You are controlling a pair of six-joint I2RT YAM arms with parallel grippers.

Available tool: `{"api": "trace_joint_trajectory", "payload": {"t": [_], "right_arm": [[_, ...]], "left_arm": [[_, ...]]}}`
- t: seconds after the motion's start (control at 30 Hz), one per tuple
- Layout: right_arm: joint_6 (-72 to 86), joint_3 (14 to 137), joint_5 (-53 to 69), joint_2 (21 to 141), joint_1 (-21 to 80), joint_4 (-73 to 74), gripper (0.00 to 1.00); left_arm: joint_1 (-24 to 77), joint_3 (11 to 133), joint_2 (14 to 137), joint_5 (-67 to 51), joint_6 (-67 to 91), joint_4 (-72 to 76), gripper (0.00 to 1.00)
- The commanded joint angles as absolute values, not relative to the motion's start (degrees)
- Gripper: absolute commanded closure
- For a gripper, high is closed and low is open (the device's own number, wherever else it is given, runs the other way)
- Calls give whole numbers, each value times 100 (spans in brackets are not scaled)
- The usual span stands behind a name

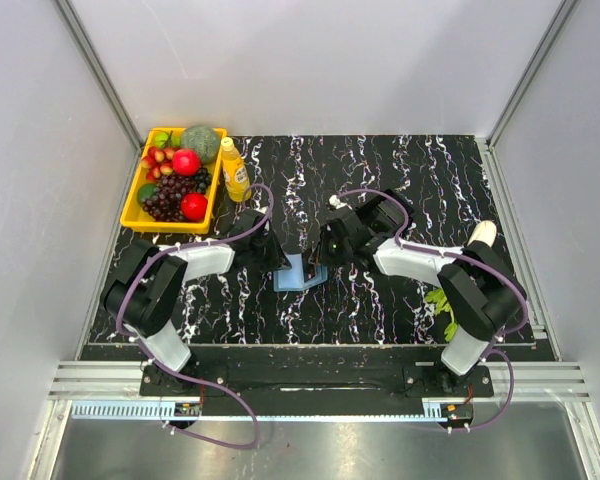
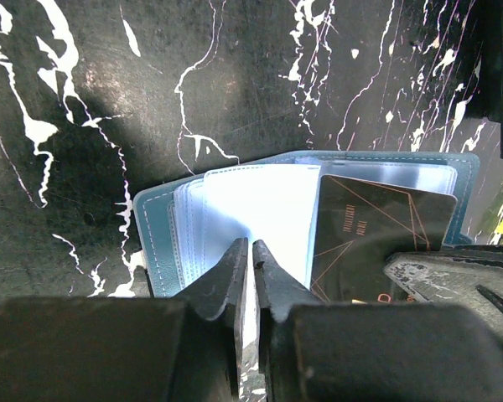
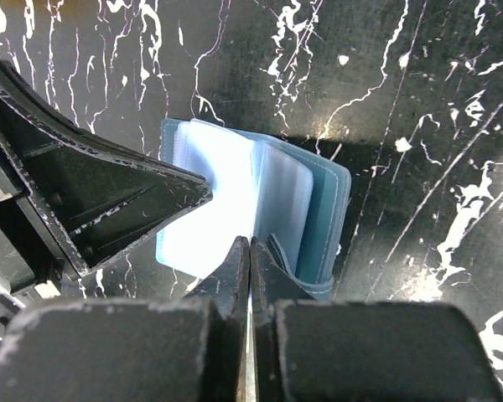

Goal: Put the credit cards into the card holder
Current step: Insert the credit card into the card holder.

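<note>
The blue card holder [image 1: 292, 277] lies open on the black marbled table between both arms. In the left wrist view its clear sleeves fan up from the blue cover [image 2: 155, 230]. My left gripper [image 2: 251, 248] is pinched on one pale sleeve leaf, jaws almost together. A dark credit card [image 2: 377, 230] with thin orange lines stands at the holder's right half, held by my right gripper [image 3: 250, 244], which is shut on it edge-on. The card holder [image 3: 323, 209] sits just beyond those fingertips. From above, the left gripper [image 1: 280, 258] and right gripper [image 1: 322, 258] meet over the holder.
A yellow tray [image 1: 130, 214] of fruit stands at the back left, with a yellow bottle [image 1: 234, 170] beside it. A green leafy item [image 1: 440, 300] lies near the right arm. The left gripper's black finger [image 3: 92, 201] fills the left of the right wrist view.
</note>
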State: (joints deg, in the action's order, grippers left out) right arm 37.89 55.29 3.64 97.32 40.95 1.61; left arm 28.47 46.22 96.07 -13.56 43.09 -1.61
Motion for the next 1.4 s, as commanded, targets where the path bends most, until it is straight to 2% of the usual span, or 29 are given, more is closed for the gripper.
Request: {"api": "trace_joint_trajectory", "payload": {"t": [0.0, 0.1, 0.63, 0.9, 1.07, 1.17, 1.37], "right_arm": [[4112, 5423, 712, 9826, 4061, -518, 100], [4209, 5414, 870, 9975, 4061, -624, 100], [4210, 5098, 422, 9624, 3938, -597, 100], [4157, 5097, 456, 9641, 3824, -633, 100], [4245, 5019, 1088, 9896, 3823, -1133, 100], [4158, 5071, 1309, 10028, 3832, -1194, 100], [4017, 4958, 1134, 10063, 3832, -1098, 100]], "left_arm": [[2848, 4509, 9677, -1055, 4210, -290, 87], [2848, 4465, 9580, -1011, 4227, -343, 82], [2848, 4307, 9264, -703, 4228, -730, 82], [2848, 4070, 9352, -721, 4219, -651, 91], [2848, 4096, 9378, -764, 4280, -598, 90], [2848, 4113, 9404, -800, 4280, -536, 84], [2848, 4184, 9422, -747, 4236, -642, 82]]}}
